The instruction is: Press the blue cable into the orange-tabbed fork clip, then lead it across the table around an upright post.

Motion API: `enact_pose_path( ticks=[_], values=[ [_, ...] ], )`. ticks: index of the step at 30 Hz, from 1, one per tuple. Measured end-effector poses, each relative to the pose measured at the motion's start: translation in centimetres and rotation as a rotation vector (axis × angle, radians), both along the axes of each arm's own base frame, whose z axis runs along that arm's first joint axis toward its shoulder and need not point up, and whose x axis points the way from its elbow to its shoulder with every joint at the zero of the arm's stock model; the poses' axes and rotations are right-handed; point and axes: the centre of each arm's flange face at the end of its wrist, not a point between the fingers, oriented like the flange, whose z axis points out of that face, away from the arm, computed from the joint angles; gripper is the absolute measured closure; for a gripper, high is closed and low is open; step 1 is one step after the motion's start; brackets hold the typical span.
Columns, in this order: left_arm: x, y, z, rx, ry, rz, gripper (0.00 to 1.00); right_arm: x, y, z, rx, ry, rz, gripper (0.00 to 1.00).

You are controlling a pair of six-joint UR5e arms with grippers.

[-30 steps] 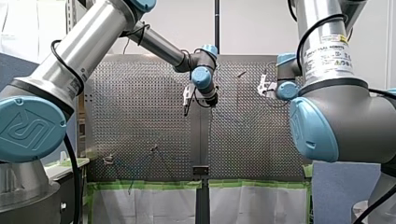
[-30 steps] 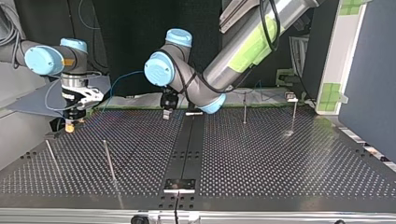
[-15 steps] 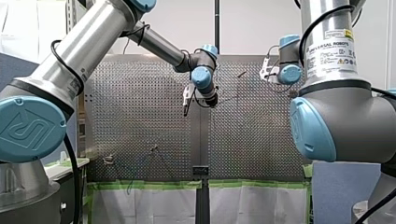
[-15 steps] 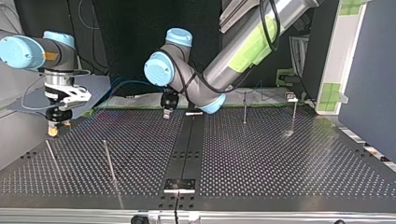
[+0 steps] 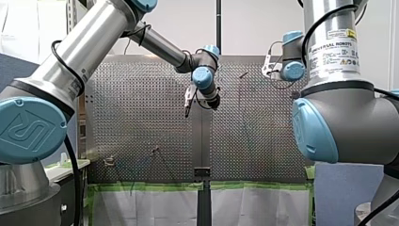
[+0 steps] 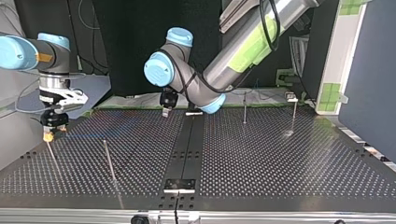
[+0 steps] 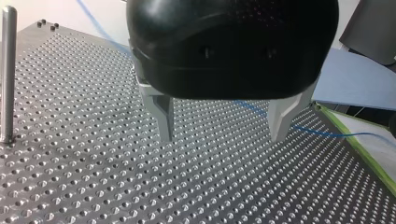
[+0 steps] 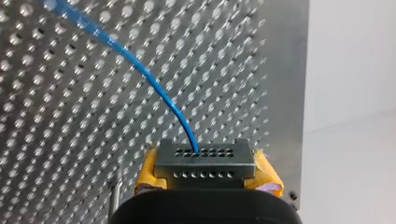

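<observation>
My right end effector (image 8: pixel 205 161), with yellow pads, is clenching the thin blue cable (image 8: pixel 159 93), which is arching away over the perforated metal surface (image 8: pixel 56 116). In the top view it is hovering near the tip of a slim upright steel post (image 6: pixel 52 156) at the left. My left end effector (image 7: pixel 222 137) is hanging released, metal fingers apart, just above the surface

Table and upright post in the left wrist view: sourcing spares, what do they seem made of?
Table: probably aluminium or steel sheet, matt grey, with glinting punched holes. Upright post: likely polished steel; a bright highlight runs along its length.
</observation>
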Motion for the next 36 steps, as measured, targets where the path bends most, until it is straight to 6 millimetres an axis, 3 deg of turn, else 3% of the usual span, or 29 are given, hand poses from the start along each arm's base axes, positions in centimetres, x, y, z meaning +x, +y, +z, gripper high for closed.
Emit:
enact_pose_path(
  ticks=[21, 36],
  values=[
    [0.1, -0.3, 0.3, -0.053, 0.021, -0.05, 0.0, 2.6, 1.7, 2.2, -0.037, 0.03, 0.175, 1.0],
    [0.1, 0.4, 4.5, -0.206, 0.002, -0.05, 0.0, 3.7, 2.3, 2.3, -0.041, 0.039, 0.246, 1.0]
  ],
)
